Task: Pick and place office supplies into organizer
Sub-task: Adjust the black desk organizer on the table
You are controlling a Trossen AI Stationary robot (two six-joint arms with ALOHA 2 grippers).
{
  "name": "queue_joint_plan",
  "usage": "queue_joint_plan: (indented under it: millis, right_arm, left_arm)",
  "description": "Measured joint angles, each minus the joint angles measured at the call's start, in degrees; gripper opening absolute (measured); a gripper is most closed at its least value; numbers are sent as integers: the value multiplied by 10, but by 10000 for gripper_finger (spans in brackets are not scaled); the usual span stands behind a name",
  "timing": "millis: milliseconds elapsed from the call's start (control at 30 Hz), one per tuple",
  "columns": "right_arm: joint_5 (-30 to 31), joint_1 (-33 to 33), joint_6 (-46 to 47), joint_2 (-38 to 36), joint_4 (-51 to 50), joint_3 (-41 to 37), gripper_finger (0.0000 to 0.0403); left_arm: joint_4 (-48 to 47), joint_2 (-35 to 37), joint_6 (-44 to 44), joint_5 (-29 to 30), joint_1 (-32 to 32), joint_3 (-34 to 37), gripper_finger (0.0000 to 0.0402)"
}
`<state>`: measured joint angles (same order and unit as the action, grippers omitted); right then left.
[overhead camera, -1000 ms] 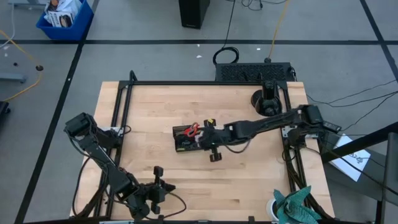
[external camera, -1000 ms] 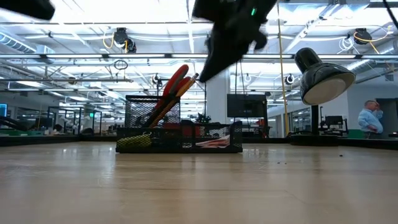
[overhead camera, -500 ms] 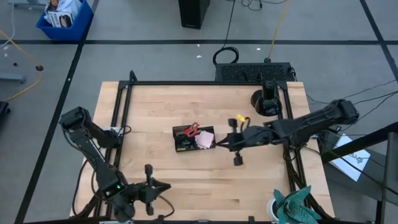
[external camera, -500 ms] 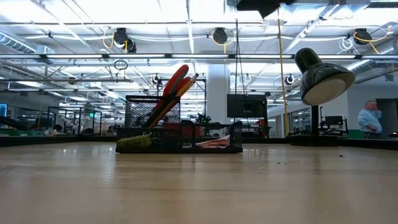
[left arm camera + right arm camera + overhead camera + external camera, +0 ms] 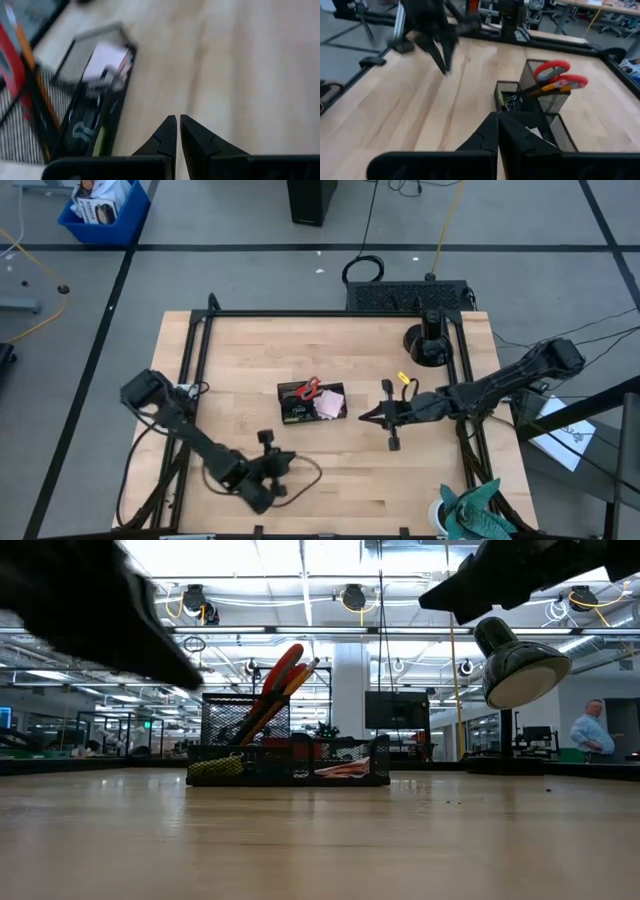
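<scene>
Mid-table, black mesh organizer (image 5: 313, 402) stands loaded: red-handled scissors (image 5: 276, 678) and orange pencils (image 5: 290, 687) upright in tall cup, pink sticky-note pad (image 5: 330, 406) in low compartment. Dark items in front compartment look like binder clips; too blurred to be sure. My right gripper (image 5: 366, 416) hangs above wood just beside organizer, fingers pressed together, empty. My left gripper (image 5: 285, 463) moves above wood front-left of organizer, fingers nearly touching, nothing between. No readable brand or label anywhere.
</scene>
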<state>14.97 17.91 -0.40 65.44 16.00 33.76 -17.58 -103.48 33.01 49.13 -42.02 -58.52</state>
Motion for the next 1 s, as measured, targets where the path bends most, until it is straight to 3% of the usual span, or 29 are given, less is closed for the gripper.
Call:
queue_joint_plan:
  millis: [433,600,1000]
  right_arm:
    - [3,40,-1,-48,-30,0,0]
    - [49,50,-3,-48,-30,0,0]
    - [62,51,-4,-47,-25,0,0]
  left_arm:
    - [-103,-36,124,-29,94,0,31]
    - [-173,-36,172,-36,113,0,31]
    - [-204,-36,175,-42,128,0,31]
